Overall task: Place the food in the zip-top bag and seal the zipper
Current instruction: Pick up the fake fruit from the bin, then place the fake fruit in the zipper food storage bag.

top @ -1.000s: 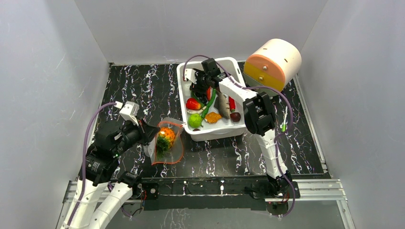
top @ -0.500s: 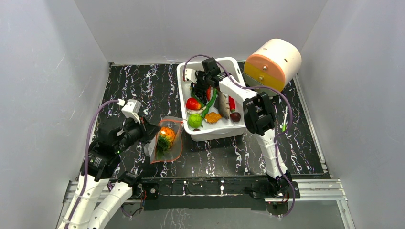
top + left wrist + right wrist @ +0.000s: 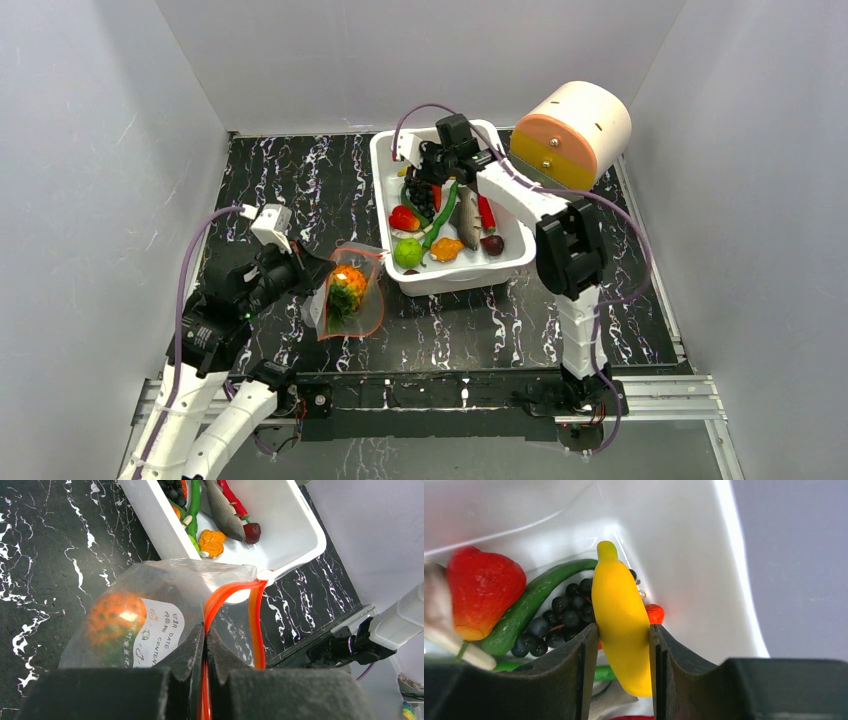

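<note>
Bright even light, soft shadows, blurred foreground

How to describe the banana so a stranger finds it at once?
Start at the white bin at the table's far side. The right pincer reaches into it, and the banana is between its jaws. It is the only yellow piece there, smooth, beside the dark grapes.

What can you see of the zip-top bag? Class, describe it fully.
The zip-top bag is clear, floppy plastic with a red-orange zipper along its gaping mouth and a white printed label. It hangs above the black marbled table beside the white bin, a pineapple inside. The left tool is shut on the zipper strip.
</note>
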`<state>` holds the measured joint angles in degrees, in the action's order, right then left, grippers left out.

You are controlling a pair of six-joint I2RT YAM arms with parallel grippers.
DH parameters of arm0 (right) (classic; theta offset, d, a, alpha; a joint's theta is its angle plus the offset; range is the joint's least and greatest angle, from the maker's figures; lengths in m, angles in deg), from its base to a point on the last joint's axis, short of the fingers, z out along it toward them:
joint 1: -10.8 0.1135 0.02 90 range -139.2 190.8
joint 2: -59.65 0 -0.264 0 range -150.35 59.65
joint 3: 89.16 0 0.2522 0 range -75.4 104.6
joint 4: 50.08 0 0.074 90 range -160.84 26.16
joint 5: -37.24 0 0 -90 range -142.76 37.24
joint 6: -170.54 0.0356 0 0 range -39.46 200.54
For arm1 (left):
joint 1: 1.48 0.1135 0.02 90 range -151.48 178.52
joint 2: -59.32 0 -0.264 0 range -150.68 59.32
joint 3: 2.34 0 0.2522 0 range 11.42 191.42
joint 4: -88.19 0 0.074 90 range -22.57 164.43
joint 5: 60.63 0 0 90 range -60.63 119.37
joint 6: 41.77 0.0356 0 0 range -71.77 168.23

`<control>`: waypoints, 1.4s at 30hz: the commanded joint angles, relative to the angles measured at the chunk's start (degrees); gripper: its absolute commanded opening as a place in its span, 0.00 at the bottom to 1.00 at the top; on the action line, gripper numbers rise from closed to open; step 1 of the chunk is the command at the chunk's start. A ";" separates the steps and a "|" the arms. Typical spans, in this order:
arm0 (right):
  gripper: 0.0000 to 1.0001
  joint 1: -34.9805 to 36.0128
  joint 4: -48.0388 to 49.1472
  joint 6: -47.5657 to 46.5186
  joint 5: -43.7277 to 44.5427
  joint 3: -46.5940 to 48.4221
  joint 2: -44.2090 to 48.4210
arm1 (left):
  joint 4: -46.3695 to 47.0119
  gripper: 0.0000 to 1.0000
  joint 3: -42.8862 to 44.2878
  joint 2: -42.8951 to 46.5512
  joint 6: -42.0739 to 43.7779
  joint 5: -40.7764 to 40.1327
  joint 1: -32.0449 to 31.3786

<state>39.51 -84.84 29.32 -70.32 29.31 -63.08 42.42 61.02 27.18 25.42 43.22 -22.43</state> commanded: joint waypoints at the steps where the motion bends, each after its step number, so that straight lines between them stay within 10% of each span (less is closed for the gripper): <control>1: 0.22 -0.10 5.55 4.85 -2.53 -4.68 10.06 | -0.68 0.00 4.15 -1.18 -1.43 0.13 0.03; 23: 0.22 6.15 7.56 15.97 -15.95 -34.49 55.75 | -3.67 0.00 8.18 -3.58 -2.90 11.73 -0.01; 42: 0.20 24.32 18.60 23.92 -25.77 -36.59 62.23 | -3.76 0.00 5.87 -3.93 -5.32 14.61 0.03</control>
<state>61.06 -73.23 51.41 -94.67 -7.85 -0.81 37.92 66.68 23.40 20.87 55.30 -22.43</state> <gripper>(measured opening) 0.348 0.010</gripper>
